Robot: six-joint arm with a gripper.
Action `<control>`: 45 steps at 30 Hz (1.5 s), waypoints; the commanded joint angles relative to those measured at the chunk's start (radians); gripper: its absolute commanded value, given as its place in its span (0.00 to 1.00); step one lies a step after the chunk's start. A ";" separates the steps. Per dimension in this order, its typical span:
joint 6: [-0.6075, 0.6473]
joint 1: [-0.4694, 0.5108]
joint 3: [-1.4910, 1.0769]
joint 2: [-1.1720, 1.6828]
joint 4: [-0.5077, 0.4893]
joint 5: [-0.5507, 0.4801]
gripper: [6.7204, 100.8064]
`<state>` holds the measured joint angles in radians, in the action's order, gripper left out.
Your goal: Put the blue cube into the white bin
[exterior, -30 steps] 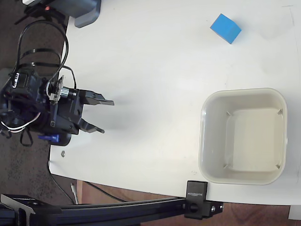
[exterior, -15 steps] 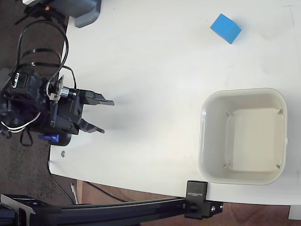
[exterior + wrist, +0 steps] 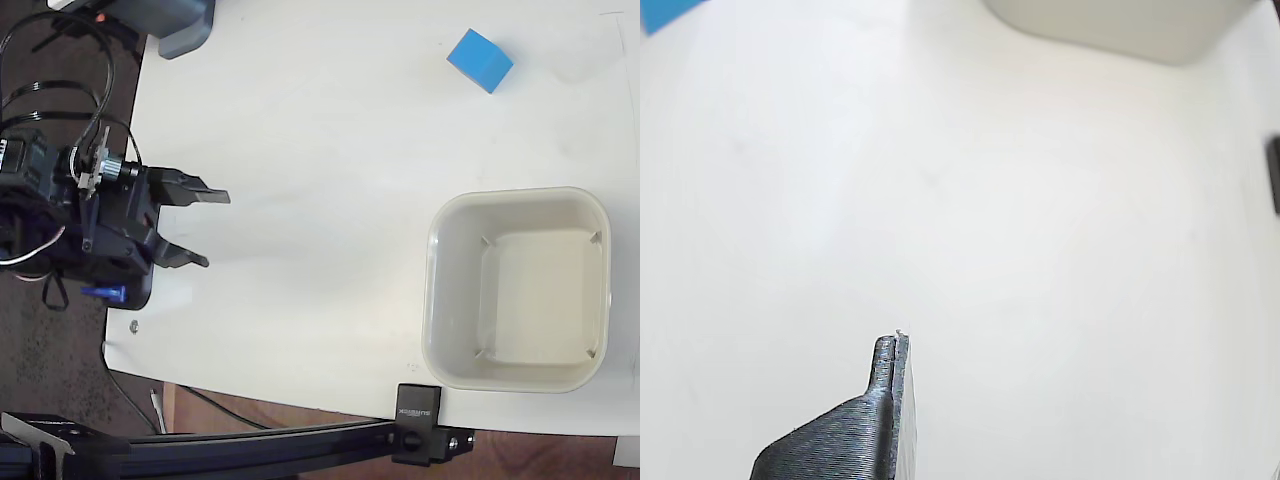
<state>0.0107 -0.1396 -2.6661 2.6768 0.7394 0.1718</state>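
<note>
A: Where did the blue cube [image 3: 480, 60] sit?

B: On the white worktop [image 3: 320, 150], near its top-right corner in the fixed view, touching nothing.

A: And the white bin [image 3: 517, 289]?

B: By the worktop's right edge, toward the bottom-right corner, well apart from the cube. It held nothing.

A: What about the pincer [image 3: 205, 229]?

B: It hung over the worktop's left edge, fingers spread apart and gripping nothing. The wrist view showed one dark fingertip [image 3: 890, 352] above bare worktop.
</note>
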 commanded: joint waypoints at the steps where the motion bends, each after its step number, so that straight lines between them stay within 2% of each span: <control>1: 0.051 -0.014 0.210 -0.225 -0.103 -0.086 0.99; 4: 0.098 -0.018 0.351 -0.430 -0.164 -0.175 0.99; 8: 0.198 -0.034 0.537 -0.655 -0.161 -0.284 0.98; 13: 0.321 0.032 0.686 -0.850 -0.153 -0.500 0.97; 17: 0.379 0.092 0.735 -0.943 -0.179 -0.611 0.98; 23: 0.423 0.110 0.856 -1.100 -0.230 -0.661 0.98; 31: 0.503 0.146 1.103 -1.339 -0.187 -0.769 0.97; 36: 0.489 0.140 1.155 -1.407 -0.210 -0.787 0.95; 45: 0.454 0.103 1.213 -1.477 -0.250 -0.811 0.99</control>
<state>0.4663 -0.0230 -1.5217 1.1720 0.5093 -0.6213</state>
